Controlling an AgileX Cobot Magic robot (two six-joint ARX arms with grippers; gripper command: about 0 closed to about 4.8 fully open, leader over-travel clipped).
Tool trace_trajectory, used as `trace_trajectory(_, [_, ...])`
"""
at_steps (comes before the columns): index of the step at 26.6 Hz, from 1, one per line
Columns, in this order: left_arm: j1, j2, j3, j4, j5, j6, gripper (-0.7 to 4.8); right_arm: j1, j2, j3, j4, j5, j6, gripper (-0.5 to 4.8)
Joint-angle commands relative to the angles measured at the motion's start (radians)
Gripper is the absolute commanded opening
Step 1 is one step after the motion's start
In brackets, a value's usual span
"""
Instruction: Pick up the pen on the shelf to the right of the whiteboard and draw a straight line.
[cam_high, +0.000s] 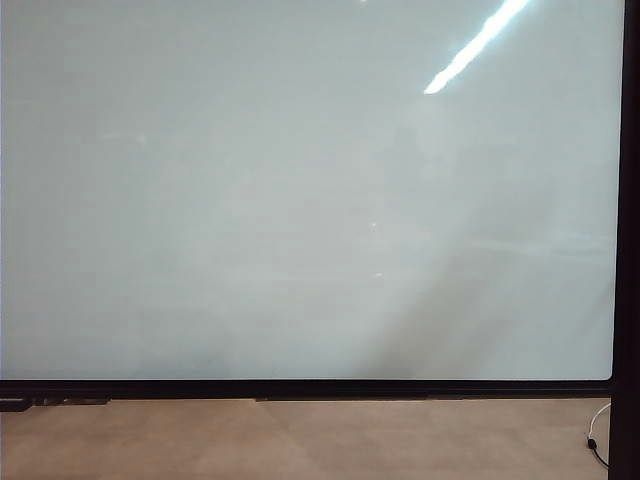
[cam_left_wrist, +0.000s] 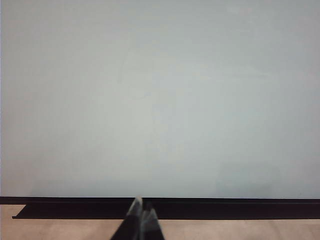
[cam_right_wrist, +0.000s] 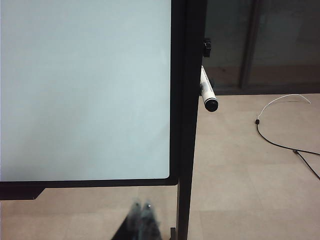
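The large glossy pale grey-white whiteboard (cam_high: 300, 200) with its thin black frame fills nearly the whole exterior view, a bright streak of ceiling light reflected near its upper right corner, and its writing surface is blank, with no stroke drawn on it. Below its lower edge lies a beige floor (cam_high: 300, 440), and a thin white and black cable (cam_right_wrist: 285, 125) trails across that floor to the right of the board's stand. The slim white pen (cam_right_wrist: 207, 90) with small dark print on its barrel rests on the shelf just beside the board's black right-hand post, below a small black piece (cam_right_wrist: 207, 46) on the post, its dark end tilted downward and toward the camera. The right pincer (cam_right_wrist: 141, 210) sits low in front of the board's lower right corner, well apart from the pen, its two dark fingertips pressed together with nothing between them. The left pincer (cam_left_wrist: 142, 207) is low in front of the board's bottom frame, its pale-tipped fingers likewise drawn together and empty, pointing at the black ledge (cam_left_wrist: 150, 210) under the board.
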Motion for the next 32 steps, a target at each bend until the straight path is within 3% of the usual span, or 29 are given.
trace_trajectory(1, [0.0, 0.0, 0.003, 0.013, -0.002, -0.001, -0.05, 0.0, 0.0, -0.007, 0.017, -0.006, -0.003, -0.06])
trace_trajectory(12, [0.0, 0.0, 0.003, 0.013, -0.002, -0.001, -0.05, 0.0, 0.0, -0.007, 0.018, -0.014, 0.002, -0.06])
trace_trajectory(16, [0.0, 0.0, 0.004, 0.013, -0.002, -0.002, -0.05, 0.0, 0.0, -0.007, 0.03, -0.014, 0.081, -0.06])
trace_trajectory(23, [-0.001, 0.0, 0.003, 0.012, -0.002, -0.002, -0.05, 0.0, 0.001, 0.005, 0.3, -0.133, 0.156, -0.06])
trace_trajectory(29, [-0.001, 0.0, 0.003, 0.011, -0.002, -0.002, -0.05, -0.002, 0.045, 0.142, 0.143, -0.04, 0.148, -0.06])
trace_trajectory(32, [-0.001, 0.0, 0.003, 0.003, -0.002, -0.002, -0.05, -0.003, 0.136, 0.212, 0.224, -0.029, 0.117, 0.21])
